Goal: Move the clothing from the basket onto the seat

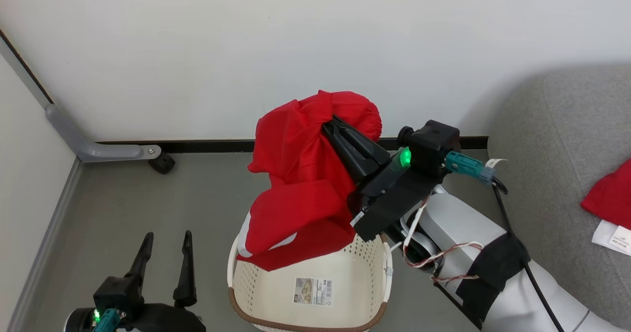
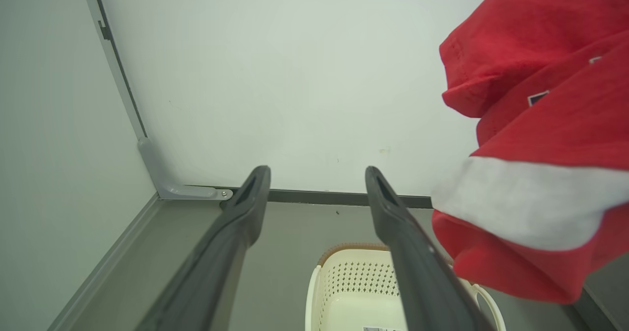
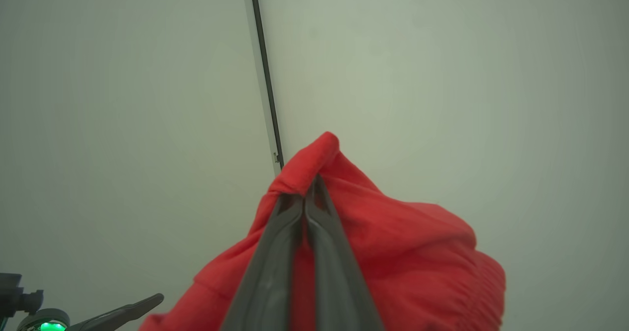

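A bright red piece of clothing [image 1: 296,184] with a white panel hangs bunched over the back of the cream perforated basket [image 1: 355,273]. My right gripper [image 1: 331,124] is shut on its top fold. The right wrist view shows the same pinch, gripper [image 3: 310,183] closed on the red cloth [image 3: 393,233]. My left gripper [image 1: 167,236] stands open and holds nothing, low to the left of the basket. In its own view the left gripper [image 2: 317,174] faces the wall, with the clothing [image 2: 540,124] at the right and the basket [image 2: 354,282] below. On the grey seat [image 1: 557,140] lies another red garment [image 1: 611,194].
A white wall runs close behind the basket. A grey bracket [image 1: 88,147] and a small black wheel [image 1: 162,162] sit at the wall's foot on the left. A white paper tag [image 1: 611,238] lies on the seat. The basket's inner bottom shows a label sticker [image 1: 313,291].
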